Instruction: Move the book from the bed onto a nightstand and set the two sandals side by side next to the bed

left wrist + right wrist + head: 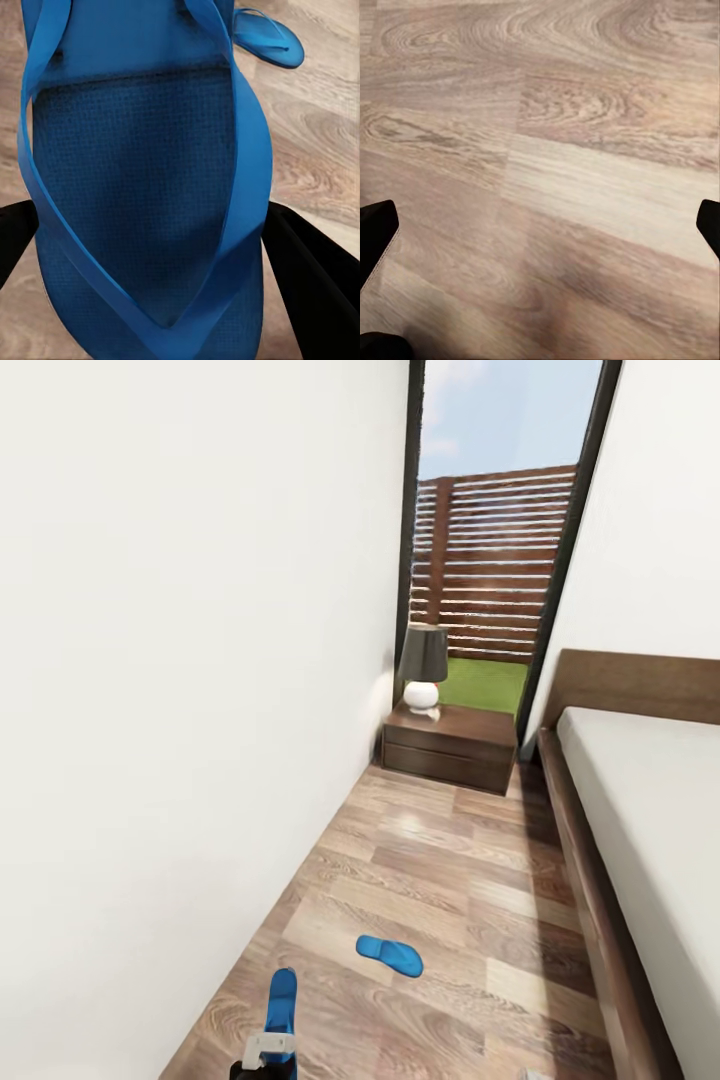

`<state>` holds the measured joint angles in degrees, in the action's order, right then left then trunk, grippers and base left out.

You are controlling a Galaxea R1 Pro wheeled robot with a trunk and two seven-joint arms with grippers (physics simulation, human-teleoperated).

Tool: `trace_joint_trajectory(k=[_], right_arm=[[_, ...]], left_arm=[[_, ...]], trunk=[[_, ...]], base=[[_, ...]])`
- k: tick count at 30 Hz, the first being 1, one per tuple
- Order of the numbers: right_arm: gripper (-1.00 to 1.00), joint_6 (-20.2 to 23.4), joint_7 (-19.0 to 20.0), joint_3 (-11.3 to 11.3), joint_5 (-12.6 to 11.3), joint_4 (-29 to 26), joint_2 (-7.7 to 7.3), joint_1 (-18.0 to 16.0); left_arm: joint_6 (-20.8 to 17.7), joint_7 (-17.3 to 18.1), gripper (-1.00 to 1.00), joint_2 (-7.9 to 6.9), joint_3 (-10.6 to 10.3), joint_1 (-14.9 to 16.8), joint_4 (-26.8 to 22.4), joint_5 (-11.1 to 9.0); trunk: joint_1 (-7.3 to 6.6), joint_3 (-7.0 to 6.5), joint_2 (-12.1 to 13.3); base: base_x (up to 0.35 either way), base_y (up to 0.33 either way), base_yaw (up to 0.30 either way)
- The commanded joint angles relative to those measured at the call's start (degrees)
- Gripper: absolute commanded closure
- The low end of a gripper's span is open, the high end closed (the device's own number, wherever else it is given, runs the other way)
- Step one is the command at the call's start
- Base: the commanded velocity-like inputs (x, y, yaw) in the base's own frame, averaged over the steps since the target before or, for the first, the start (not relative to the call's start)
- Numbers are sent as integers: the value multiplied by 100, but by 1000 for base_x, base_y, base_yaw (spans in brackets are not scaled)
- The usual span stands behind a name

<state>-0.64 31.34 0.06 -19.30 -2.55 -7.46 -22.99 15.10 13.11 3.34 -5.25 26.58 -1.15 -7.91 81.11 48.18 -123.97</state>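
Your left end effector (150, 247) pinches one sandal (142, 187) above the floor (450, 880); the other sandal (390, 955) lies just ahead, well short of the bed (650, 820). Your right end effector (540, 225) is spread, empty. The pairing is unfinished, and the nightstand (450, 745) holds only a lamp (423, 668).

Daylight enters through the glass door (500, 530) and keeps the room bright and even. The white walls (180, 660) look nearly blown out. A pale sheen lies on the floor (440, 840) before the nightstand (450, 745). The bed (640, 840) casts a soft shadow along its frame. Verticals lean strongly toward the head view's edges. Close up, the sandal (142, 195) looks soft and grainy.
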Motion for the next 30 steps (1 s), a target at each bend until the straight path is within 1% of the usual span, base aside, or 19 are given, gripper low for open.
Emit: trace_joint_trajectory(k=[1,4,7,16,19,23,30], right_arm=[[-100,-7,22,3,-21,7,-1,-4],[-100,-7,22,3,-21,7,-1,-4],[-100,-7,22,3,-21,8,-1,-4],[-100,-7,22,3,-21,6,-1,-4],[-100,-7,22,3,-21,8,-1,-4],[-100,-7,22,3,-21,6,-1,-4],[-100,-7,22,3,-21,7,-1,-4]], left_arm=[[19,17,100,0,-46,5,7,-61],[19,17,100,0,-46,5,7,-63],[19,17,100,0,-46,5,8,-67],[19,17,100,0,-46,5,8,-68],[19,17,100,0,-46,5,5,-68],[19,17,100,0,-46,5,4,-69],[19,17,100,0,-46,5,7,-64]], trunk=[[2,5,-2],[2,7,-2],[2,14,-2],[2,54,-2],[2,60,-2],[2,62,-2],[2,62,-2]], base=[[321,0,0],[311,0,-25],[161,0,-104],[16,0,-186],[37,0,-78],[223,0,-20],[306,0,-2]])
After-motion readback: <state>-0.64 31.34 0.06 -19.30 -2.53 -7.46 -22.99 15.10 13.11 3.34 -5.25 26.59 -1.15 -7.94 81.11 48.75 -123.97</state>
